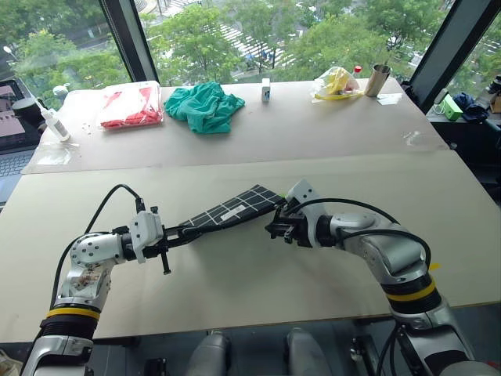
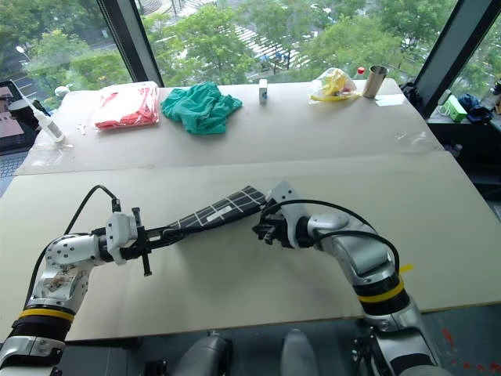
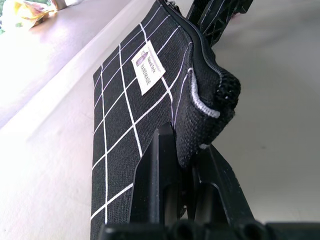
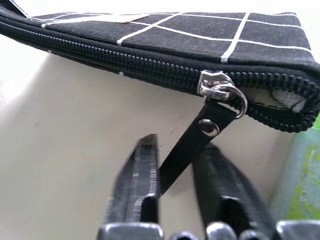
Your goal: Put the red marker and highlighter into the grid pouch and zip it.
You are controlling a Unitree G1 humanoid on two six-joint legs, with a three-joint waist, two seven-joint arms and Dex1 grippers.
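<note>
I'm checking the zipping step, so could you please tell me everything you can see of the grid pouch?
The grid pouch is flat black fabric with white grid lines and a small white label. It is held above the table, stretched between both arms. The left pincer is shut on one end corner. The right pincer is closing on the black strap pull hanging from the metal slider, near the other end. The zipper looks closed behind the slider, with a short gap ahead.
</note>
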